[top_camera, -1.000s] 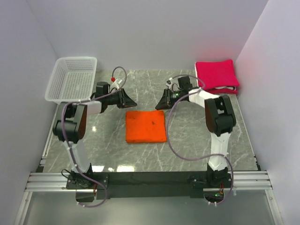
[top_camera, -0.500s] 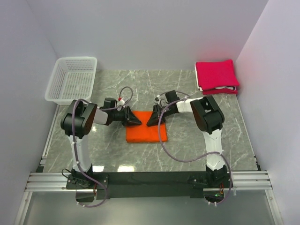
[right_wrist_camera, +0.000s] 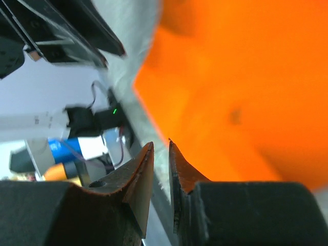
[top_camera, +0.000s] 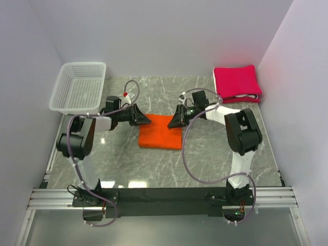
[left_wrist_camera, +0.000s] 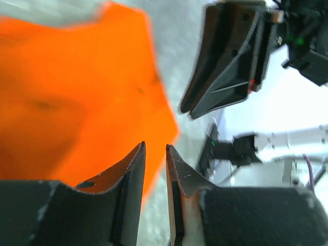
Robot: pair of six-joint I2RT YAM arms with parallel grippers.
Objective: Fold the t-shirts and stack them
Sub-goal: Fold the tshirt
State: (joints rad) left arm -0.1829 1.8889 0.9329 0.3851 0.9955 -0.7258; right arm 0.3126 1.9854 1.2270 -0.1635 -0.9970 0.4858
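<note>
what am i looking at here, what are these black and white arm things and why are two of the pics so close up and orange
These are two robot arms bolted to the near edge of a table. The wide picture comes from a fixed camera above and behind them. The two odd pictures come from a small camera on each wrist, looking past that arm's own two fingers, hence the close-up orange. On the table lie a folded orange t-shirt, a stack of folded crimson t-shirts at the far right and a white mesh basket at the far left. The left gripper and the right gripper sit at the orange shirt's far corners, jaws nearly closed, and hold nothing.
</note>
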